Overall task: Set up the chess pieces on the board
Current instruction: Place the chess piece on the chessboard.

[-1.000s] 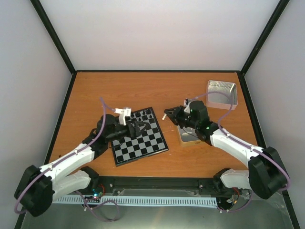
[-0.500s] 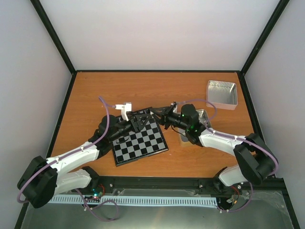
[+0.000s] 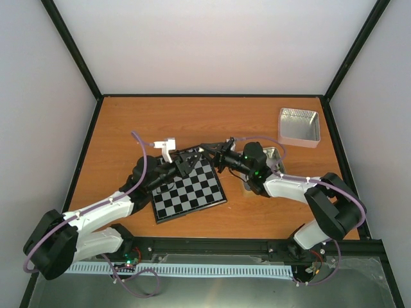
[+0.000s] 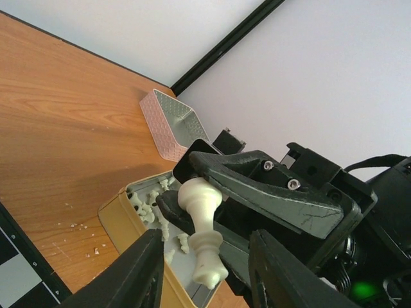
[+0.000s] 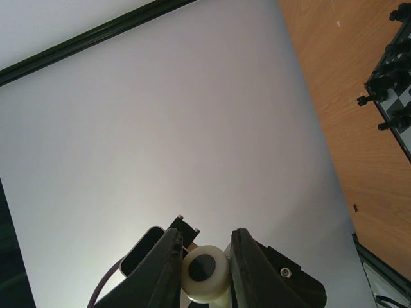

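In the left wrist view my right gripper (image 4: 192, 196) is shut on the base of a cream-white chess piece (image 4: 204, 226), which hangs tilted with its head toward the camera. My left gripper (image 4: 205, 237) is open, and its two fingers stand either side of the piece's lower end without touching it. The right wrist view shows the piece's round base (image 5: 205, 271) pinched in my right gripper (image 5: 205, 234). Seen from above, both grippers meet over the far right corner of the board (image 3: 187, 192). More white chess pieces (image 4: 144, 205) lie in a gold tin (image 4: 119, 221).
Black chessmen (image 5: 393, 83) stand along the board's far rows. A silver tin (image 3: 298, 125) sits at the back right of the wooden table. The gold tin (image 3: 249, 186) lies under my right arm, just right of the board. Crumbs dot the table beside it.
My right gripper has carried the white piece left from above the gold tin to the board's far corner. My left gripper reached toward it and its jaws narrowed around the piece.
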Available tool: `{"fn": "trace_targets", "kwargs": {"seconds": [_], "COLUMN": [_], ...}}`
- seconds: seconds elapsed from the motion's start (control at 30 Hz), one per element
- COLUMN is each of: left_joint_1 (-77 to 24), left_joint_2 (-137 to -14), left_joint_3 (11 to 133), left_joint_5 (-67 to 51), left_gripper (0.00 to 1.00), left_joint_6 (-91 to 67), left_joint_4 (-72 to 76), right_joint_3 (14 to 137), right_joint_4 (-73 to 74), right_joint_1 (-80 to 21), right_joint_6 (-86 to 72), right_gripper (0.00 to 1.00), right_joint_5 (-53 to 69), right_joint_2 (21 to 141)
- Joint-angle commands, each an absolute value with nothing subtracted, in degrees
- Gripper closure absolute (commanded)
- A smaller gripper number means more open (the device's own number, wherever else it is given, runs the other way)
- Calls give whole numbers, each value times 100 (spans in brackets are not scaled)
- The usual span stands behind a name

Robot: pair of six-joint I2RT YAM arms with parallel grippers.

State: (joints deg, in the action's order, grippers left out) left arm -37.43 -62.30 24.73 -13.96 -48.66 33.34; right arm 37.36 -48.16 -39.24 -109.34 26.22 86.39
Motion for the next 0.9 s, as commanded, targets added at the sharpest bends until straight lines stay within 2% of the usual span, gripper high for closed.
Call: {"fn": "trace_targets", "kwargs": {"seconds": [0.0,0.2,0.43,0.5,0.6,0.67,0.77,0.87], "left_joint_1": [-3814,-3814,-3814,-3814,-3814,-3814,-3806,-3805], "left_joint_2": [-6190,-6046,-5913,-5863,-5714,-5588,-5369,-5241], "left_joint_3": [2468,2464,2717,2821,3066,3376,3856,4325], "left_joint_5": [-1494,-1342,-1081,-1080,-1069,-1024,-960,-991], "left_gripper": [64,86,95,97,97,98,98,97], "left_joint_6": [-4995,-4968,-4705,-4641,-4475,-4292,-4049,-3854], "left_joint_4": [3551,3383,2837,2537,1617,550,-1202,-3145], "right_joint_3": [3658,3663,3609,3612,3581,3612,3757,4106], "right_joint_4": [-5299,-5287,-5128,-5007,-4846,-4269,-2937,-1372], "right_joint_1": [-3982,-3990,-3999,-3999,-3986,-3930,-3826,-3793], "right_joint_6": [-11134,-11116,-10949,-10843,-10499,-9987,-8903,-7451], "right_gripper": [85,85,85,77,52,41,34,34], "right_joint_5": [2620,2738,2769,2780,2777,2846,2820,2381], "right_joint_2": [8738,8823,8785,8774,8736,8656,8390,8104]}}
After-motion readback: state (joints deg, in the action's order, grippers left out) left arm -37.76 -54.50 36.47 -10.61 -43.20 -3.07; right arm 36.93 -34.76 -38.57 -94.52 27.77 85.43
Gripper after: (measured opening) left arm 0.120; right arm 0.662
